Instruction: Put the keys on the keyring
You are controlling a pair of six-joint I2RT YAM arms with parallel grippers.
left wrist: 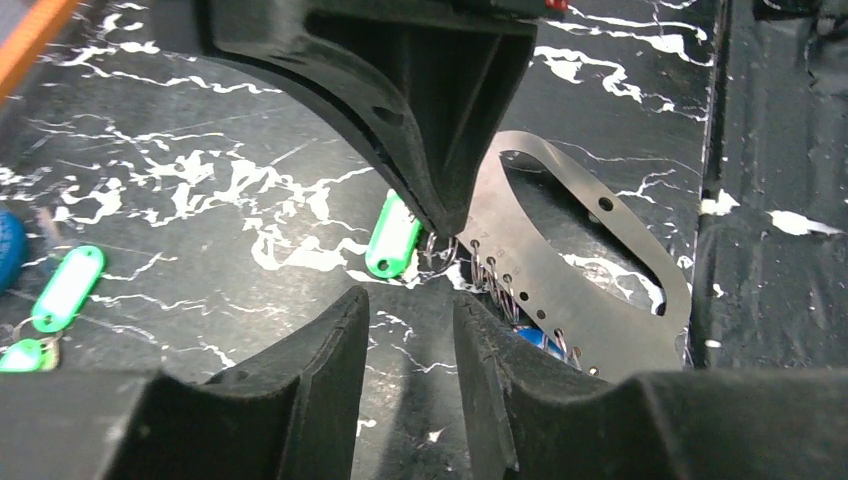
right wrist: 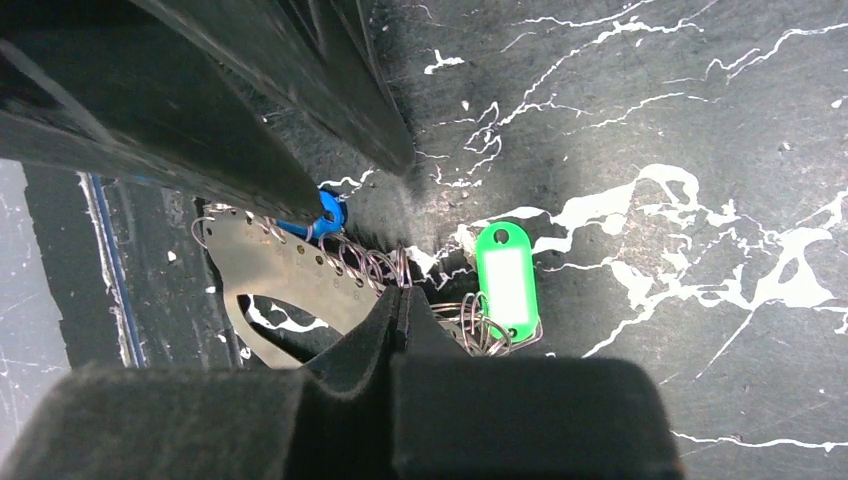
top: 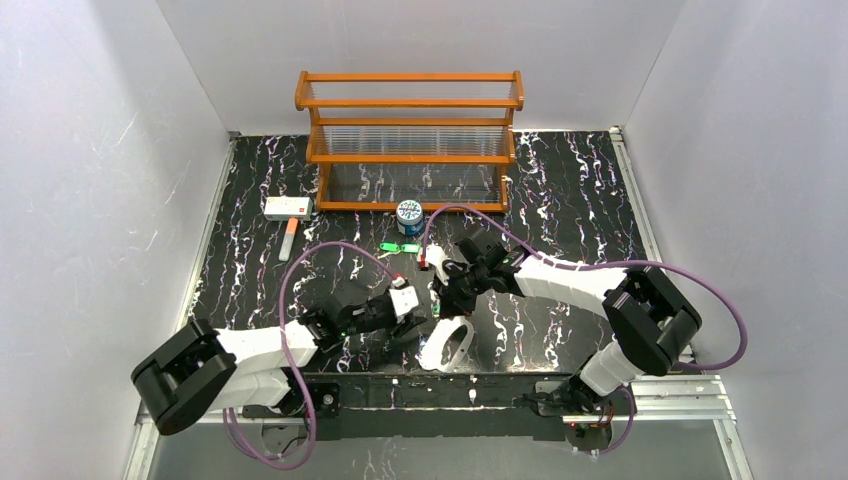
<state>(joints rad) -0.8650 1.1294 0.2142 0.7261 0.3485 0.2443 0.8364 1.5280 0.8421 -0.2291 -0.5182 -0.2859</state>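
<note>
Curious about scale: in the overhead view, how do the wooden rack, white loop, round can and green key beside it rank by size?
1. wooden rack
2. white loop
3. round can
4. green key, about as long but thinner

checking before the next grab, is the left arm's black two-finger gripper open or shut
Open: the left gripper shows a clear gap between its black fingers, nothing held in it.

The table is smooth and black with white veins and a faint gloss. The keyring is a thin grey-white sheet with a dull sheen, either metal or plastic. Its rings are bright thin wire. The key has a glossy green plastic head. The left gripper looks like matt black plastic. The rack is varnished orange wood
</note>
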